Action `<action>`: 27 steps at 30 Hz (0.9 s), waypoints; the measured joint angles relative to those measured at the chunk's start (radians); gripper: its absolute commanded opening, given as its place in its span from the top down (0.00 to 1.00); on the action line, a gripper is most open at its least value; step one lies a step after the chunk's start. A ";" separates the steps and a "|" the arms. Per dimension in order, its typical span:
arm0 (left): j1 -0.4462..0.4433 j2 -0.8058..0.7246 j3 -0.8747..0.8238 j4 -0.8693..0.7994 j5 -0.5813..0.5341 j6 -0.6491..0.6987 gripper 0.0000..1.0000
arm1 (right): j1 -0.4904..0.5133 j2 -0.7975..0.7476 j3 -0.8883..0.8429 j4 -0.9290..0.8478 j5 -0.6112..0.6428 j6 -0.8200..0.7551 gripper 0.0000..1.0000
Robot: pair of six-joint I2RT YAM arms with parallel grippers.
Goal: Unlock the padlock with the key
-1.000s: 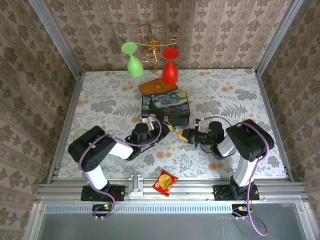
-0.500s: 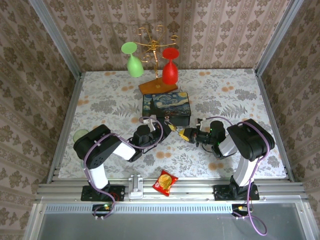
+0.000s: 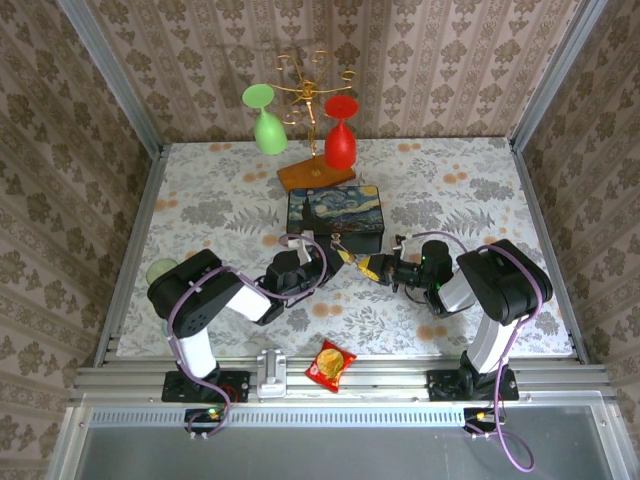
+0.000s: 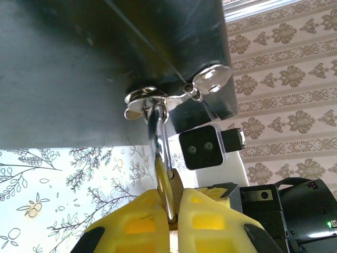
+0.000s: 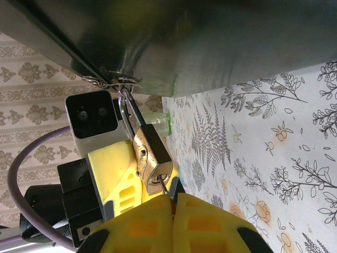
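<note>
The small brass-coloured padlock (image 5: 152, 161), a blocky body with a thin silver U-shaped shackle (image 5: 128, 113), is hooked through the metal hasp (image 4: 145, 99) of the starry-night painted box (image 3: 332, 210) on the floral bench (image 3: 450, 190). The left claw (image 4: 171, 213) is clamped on its body. The right claw (image 5: 172, 203) pinches the thin dark key (image 5: 165, 186), whose tip meets the keyhole in the padlock's free end
</note>
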 measured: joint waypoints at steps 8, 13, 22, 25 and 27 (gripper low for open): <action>-0.022 0.007 0.004 -0.005 -0.006 -0.019 1.00 | 0.001 0.012 0.005 0.000 0.005 -0.008 1.00; -0.038 0.007 0.004 0.006 -0.048 -0.031 1.00 | 0.022 -0.021 0.005 -0.024 0.041 -0.034 1.00; -0.048 0.008 0.004 0.017 -0.078 -0.041 1.00 | 0.041 -0.043 0.005 -0.044 0.098 -0.061 0.76; -0.049 0.008 0.000 0.019 -0.080 -0.040 1.00 | 0.043 -0.042 -0.006 -0.045 0.109 -0.063 0.64; -0.051 0.009 -0.007 0.018 -0.068 -0.039 1.00 | 0.046 -0.043 -0.018 -0.037 0.114 -0.069 0.60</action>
